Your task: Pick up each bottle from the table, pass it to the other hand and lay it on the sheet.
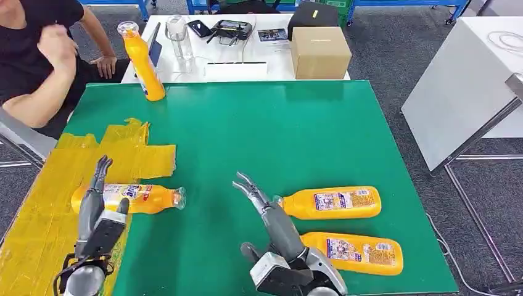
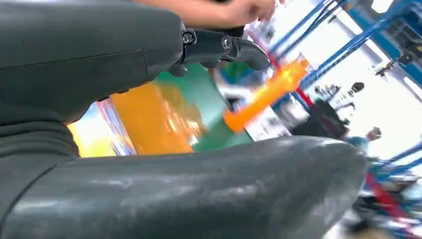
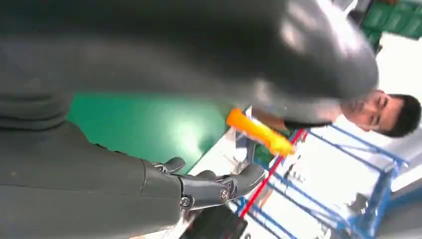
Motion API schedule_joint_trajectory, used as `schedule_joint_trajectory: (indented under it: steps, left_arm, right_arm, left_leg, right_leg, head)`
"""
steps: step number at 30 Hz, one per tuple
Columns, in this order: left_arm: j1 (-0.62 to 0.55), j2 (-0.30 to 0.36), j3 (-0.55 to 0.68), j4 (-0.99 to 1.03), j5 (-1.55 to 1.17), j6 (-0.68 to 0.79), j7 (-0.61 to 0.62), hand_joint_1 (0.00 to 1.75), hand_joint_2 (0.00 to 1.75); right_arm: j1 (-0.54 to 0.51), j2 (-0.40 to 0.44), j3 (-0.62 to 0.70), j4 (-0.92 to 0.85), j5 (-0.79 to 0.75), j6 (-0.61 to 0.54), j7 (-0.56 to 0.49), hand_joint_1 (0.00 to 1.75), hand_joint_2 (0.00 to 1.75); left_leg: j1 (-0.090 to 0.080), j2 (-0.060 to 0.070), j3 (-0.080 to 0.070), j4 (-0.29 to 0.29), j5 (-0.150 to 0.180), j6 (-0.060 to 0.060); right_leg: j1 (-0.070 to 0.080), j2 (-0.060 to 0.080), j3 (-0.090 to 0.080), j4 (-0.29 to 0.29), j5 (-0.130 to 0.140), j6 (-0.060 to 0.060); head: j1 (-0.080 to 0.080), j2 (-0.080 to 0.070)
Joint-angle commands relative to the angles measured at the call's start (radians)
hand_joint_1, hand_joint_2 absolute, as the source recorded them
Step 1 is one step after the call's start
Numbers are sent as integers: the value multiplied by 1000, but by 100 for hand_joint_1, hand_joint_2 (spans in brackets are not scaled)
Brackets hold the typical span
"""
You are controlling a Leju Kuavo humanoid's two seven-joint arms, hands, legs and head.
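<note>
Your left hand (image 1: 98,213) sits at the near left edge of the green mat-covered table (image 1: 277,129), fingers straight and close together, holding nothing; the orange plastic bottle with a printed label (image 1: 132,198) lies on its side just beyond the fingers, half on the yellow taped-down sheet (image 1: 43,209) and half on the green, neck pointing toward the table's middle. It doesn't touch the fingers, which are well above it. Risk one: that bottle is round and lying down, so any brush from your left hand as it comes down could roll it off the sheet. Your right hand (image 1: 271,216) is near the middle of the near edge, fingers apart and lightly curved, empty, fingertips well above the table, left of and past the cap of a second orange bottle lying on its side (image 1: 333,203); a third lying orange bottle (image 1: 354,251) is just nearer the edge, beside the right wrist. Risk two: reaching for one, your forearm nudges the other, which could roll off the near edge. A fourth orange bottle (image 1: 142,61) stands upright at the far left corner, near a seated person's arm (image 1: 55,68); it's tall and tippy, and a far reach there risks toppling it or contact with the person.
</note>
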Motion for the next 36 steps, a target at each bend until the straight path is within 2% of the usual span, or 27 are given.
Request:
schedule_joint_trajectory:
  steps: [1,3,4,5,9,13,17,23,26,28,33,36]
  left_arm:
    - [234,-179,1,-367,466,-314,65,0,0]
    - [279,-179,-66,-418,497,-330,35,0,0]
    - [291,-180,-79,-426,477,-317,32,0,0]
    - [306,-181,-108,-443,491,-319,22,0,175]
    - [345,-173,-202,-483,468,-258,1,0,175]
    - [349,-170,-214,-484,474,-252,-1,0,175]
    - [358,-176,-220,-478,476,-230,-6,0,175]
    - [364,-180,-208,-471,456,-214,-8,0,175]
    - [364,-181,-205,-474,456,-213,-8,0,175]
    - [366,-182,-204,-477,452,-215,-6,0,175]
    - [369,-181,-199,-478,443,-222,3,0,175]
    - [365,-181,-196,-475,448,-231,3,0,175]
  right_arm:
    - [267,-119,-83,-211,305,-337,-13,0,175]
    - [293,-155,-94,-233,298,-416,6,0,175]
    - [306,-165,-99,-237,298,-419,18,0,175]
    - [327,-181,-107,-248,295,-423,52,0,175]
    - [405,-245,-87,-299,316,-448,159,0,175]
    - [410,-255,-75,-304,324,-458,170,0,175]
    - [408,-287,-34,-314,423,-483,298,0,175]
    - [423,-376,-9,-315,481,-485,491,0,175]
    - [430,-384,-13,-311,481,-492,499,0,175]
    - [440,-407,-14,-313,507,-476,585,0,175]
    - [520,-513,-47,-343,566,-462,770,0,175]
    - [544,-557,-53,-363,565,-463,814,0,175]
  left_leg:
    - [0,-2,0,1,-3,2]
    - [-1,1,-1,1,-4,2]
    - [-1,0,-4,1,-2,2]
    - [-1,0,-4,1,-3,2]
    - [-1,-3,-7,1,-3,2]
    - [-1,-1,-6,0,-2,2]
    - [-1,0,-4,0,-2,2]
    - [-1,0,-3,-1,-2,2]
    - [-1,0,-2,-1,-3,2]
    - [-1,0,-2,-1,-3,2]
    - [-2,-1,-3,0,-2,2]
    - [-2,-1,-3,0,-3,2]
  right_leg:
    - [0,-1,2,-1,-2,1]
    - [0,1,0,-1,-2,1]
    - [-1,1,-3,0,-1,1]
    - [-1,0,-3,-1,-2,1]
    - [-1,-2,-6,-1,-2,1]
    - [-1,0,-8,-1,-1,0]
    - [-1,1,-6,-1,-1,0]
    - [-1,1,-8,-2,-1,0]
    - [-1,1,-6,-2,-1,0]
    - [-1,1,-7,-2,-1,0]
    - [-2,0,-7,-1,-1,0]
    - [-2,0,-7,-1,-2,0]
  head:
    - [0,0]
    - [0,0]
    - [0,0]
    - [0,0]
    - [0,0]
    - [0,0]
    - [0,0]
    - [0,0]
    - [0,0]
    - [0,0]
    - [0,0]
    - [-1,0]
